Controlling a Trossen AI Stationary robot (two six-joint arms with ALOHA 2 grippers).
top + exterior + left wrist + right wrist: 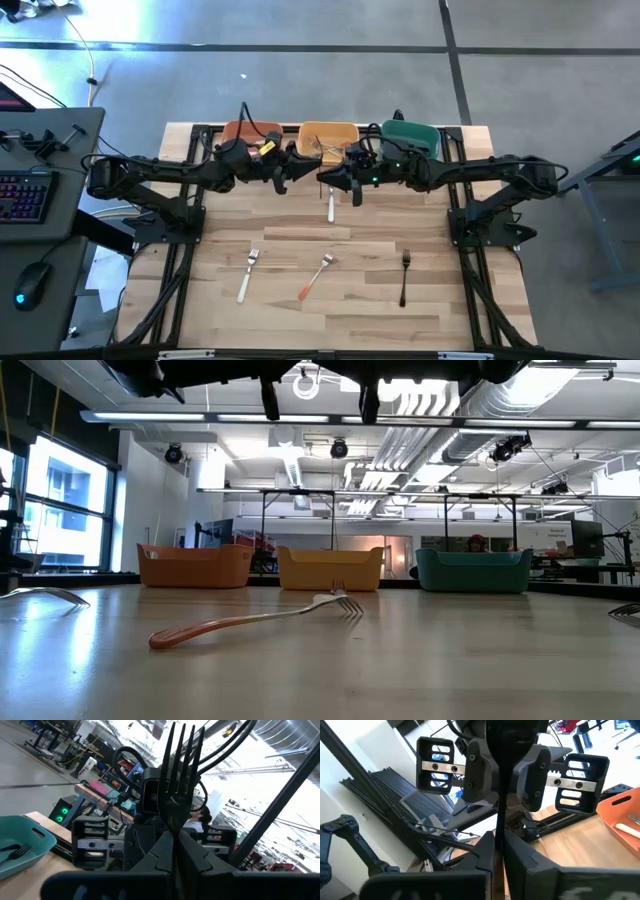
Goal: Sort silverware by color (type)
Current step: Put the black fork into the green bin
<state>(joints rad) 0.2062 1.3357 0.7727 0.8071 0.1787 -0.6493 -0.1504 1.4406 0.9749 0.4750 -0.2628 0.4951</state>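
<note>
1. Three forks lie in a row on the near part of the tabletop (350, 310): a white-handled fork (247, 275) on the left, an orange-red-handled fork (314, 277) in the middle and a black-handled fork (404, 277) on the right. They are well apart from one another.
2. A fourth fork, the second white fork (331, 206), shows farther back, just in front of the grippers. Whether it rests on the wood I cannot tell.
3. Three bins stand side by side along the far edge: orange bin (243, 131), yellow bin (345, 130), green bin (412, 135).
4. Silverware shows inside the yellow bin from above. The left wrist view shows two dark pieces of silverware in the green bin.
5. Both arms reach in from the sides and meet nose to nose in front of the yellow bin.
6. The left gripper (295, 172) has its fingers (200, 857) clenched on a held black fork (179, 770), tines standing past the fingertips towards the other arm.
7. The right gripper (345, 186) faces it. A slim dark strip runs up through the narrow gap at its tip in the right wrist view. Whether that gripper is clamped on it I cannot tell.
</note>
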